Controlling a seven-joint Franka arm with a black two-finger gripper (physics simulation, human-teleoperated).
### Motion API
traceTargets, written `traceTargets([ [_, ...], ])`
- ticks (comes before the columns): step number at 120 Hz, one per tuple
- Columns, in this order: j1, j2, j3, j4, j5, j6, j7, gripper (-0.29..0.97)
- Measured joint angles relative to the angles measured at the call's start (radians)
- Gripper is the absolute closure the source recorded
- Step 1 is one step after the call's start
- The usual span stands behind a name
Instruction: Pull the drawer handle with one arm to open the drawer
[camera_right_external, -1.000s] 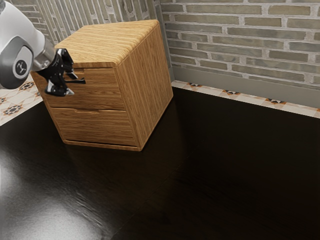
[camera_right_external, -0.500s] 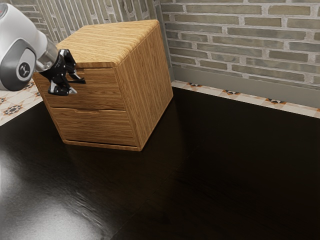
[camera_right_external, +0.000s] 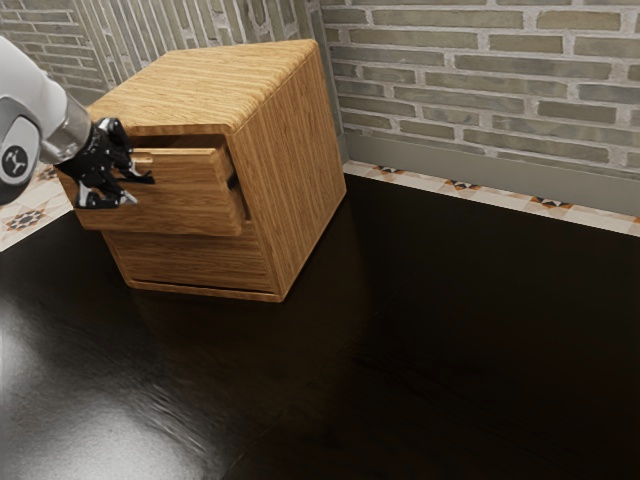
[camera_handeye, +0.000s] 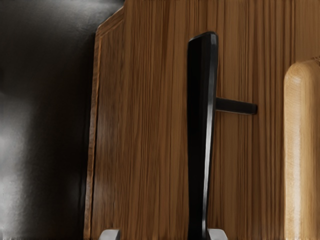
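Black claw (camera_right_external: 108, 172) at handle (camera_handeye: 201, 135) | fingers (camera_handeye: 110, 234) apart | drawer (camera_right_external: 180, 195) partly out

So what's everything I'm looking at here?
cabinet: one, light wood, on the table near the wall.
top drawer: one, wood, pulled partly out.
lower drawer: one, wood, shut.
handle: one, black bar, on the top drawer's front.
table: one, glossy black.
brick wall: one, grey, behind.
tiled floor: patterned strip below the wall.
arm: one, white-grey, exterior view's left.
gripper: one, black, at the handle.
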Motion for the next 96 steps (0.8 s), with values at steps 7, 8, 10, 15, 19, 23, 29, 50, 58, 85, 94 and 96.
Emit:
traceTargets([
  [7,0.001,-0.034,0.000,-0.036,0.001,0.000,0.001,0.55],
  [8,0.001,-0.038,0.000,-0.040,0.001,0.000,0.001,0.55],
  [10,0.001,-0.047,0.000,-0.049,0.002,0.000,0.002,0.55],
  [15,0.001,-0.072,0.000,-0.074,0.003,0.000,0.002,0.55],
  [19,0.001,-0.095,0.000,-0.097,0.003,0.000,0.003,0.55],
  [23,0.001,-0.119,0.000,-0.121,0.004,0.000,0.003,0.55],
  [29,0.002,-0.147,0.000,-0.149,0.005,0.000,0.004,0.55],
  [50,0.004,-0.234,0.001,-0.227,0.007,0.001,0.005,0.55],
  [58,0.007,-0.260,0.002,-0.249,0.008,0.001,0.006,0.55],
  [85,0.017,-0.340,0.002,-0.324,0.009,0.001,0.008,0.55],
  [94,0.018,-0.360,0.002,-0.341,0.009,0.001,0.008,0.55],
  [96,0.018,-0.364,0.002,-0.344,0.009,0.001,0.008,0.55],
])
